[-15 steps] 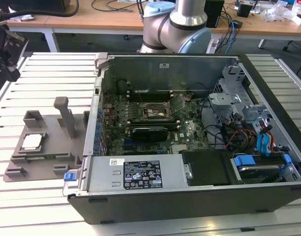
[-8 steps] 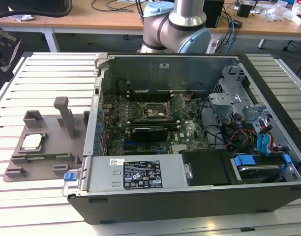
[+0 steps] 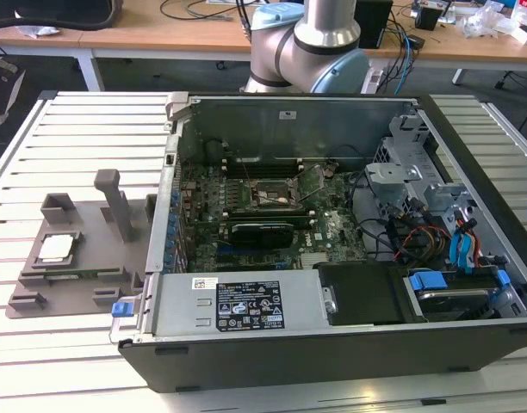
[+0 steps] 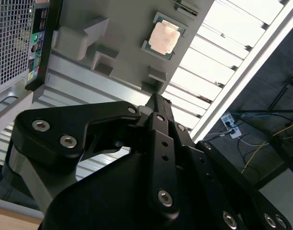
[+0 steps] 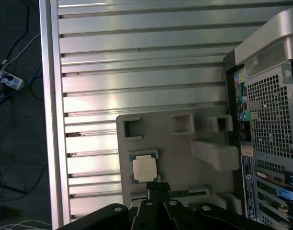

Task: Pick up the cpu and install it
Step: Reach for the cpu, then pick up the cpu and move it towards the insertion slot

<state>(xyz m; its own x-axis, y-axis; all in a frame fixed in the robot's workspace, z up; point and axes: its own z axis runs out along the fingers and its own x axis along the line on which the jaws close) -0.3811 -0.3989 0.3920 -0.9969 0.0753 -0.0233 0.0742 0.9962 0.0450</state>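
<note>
Exterior view: one cpu (image 3: 55,248), a flat square chip with a silver-grey metal top, lies in a recess of one matt grey moulded tray (image 3: 89,251). The tray sits on the ribbed metal table (image 3: 91,138), at the exterior view's left of one open computer case (image 3: 332,353). In the first wrist view the single black gripper (image 5: 154,187) hangs near the cpu without touching it, its jaws seemingly clenched on nothing.

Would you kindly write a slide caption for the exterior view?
The cpu rests in a grey fixture beside the open computer case on a slatted table.
</note>
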